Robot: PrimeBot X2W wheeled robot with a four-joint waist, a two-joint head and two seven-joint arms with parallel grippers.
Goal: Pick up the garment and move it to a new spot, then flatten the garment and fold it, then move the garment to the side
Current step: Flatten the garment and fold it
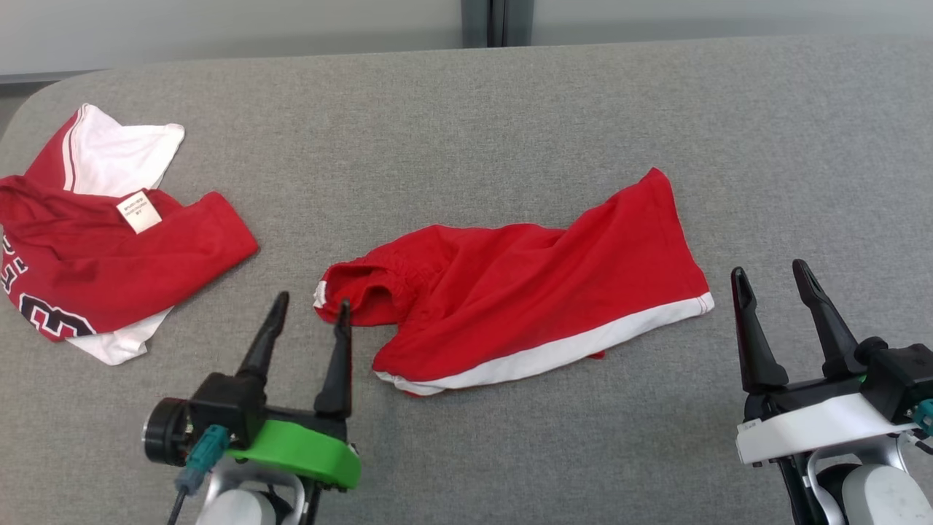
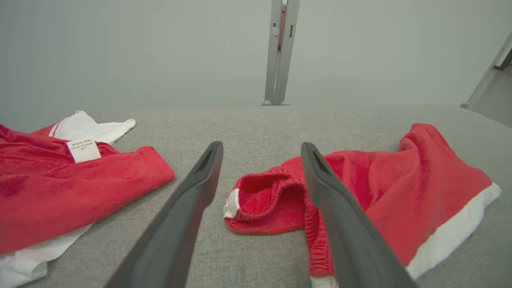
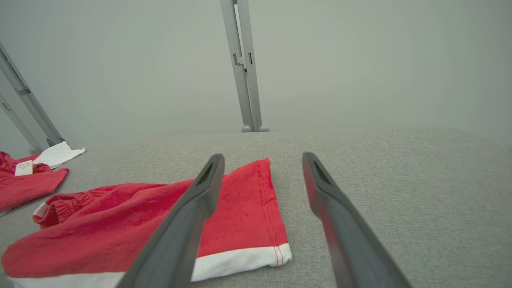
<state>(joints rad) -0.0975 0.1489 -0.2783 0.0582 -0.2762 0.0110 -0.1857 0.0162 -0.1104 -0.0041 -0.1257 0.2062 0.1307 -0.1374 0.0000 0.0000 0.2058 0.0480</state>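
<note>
Left gripper (image 1: 312, 300) is hanging open, nearest the red shorts (image 1: 525, 292) on the grey table (image 1: 466, 109), waistband at its 1 o'clock. Shorts are stretching toward 3 o'clock, toward the open right gripper (image 1: 770, 270).

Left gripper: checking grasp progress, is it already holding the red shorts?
No, the left gripper is open, fingers spread by the waistband of the red shorts, clamping nothing.

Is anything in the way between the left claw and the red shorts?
Nothing visible. The open left claw sits right at the elastic waistband of the red shorts, with bare grey surface around it. The red and white jersey lies off to the left, clear of that path.
</note>
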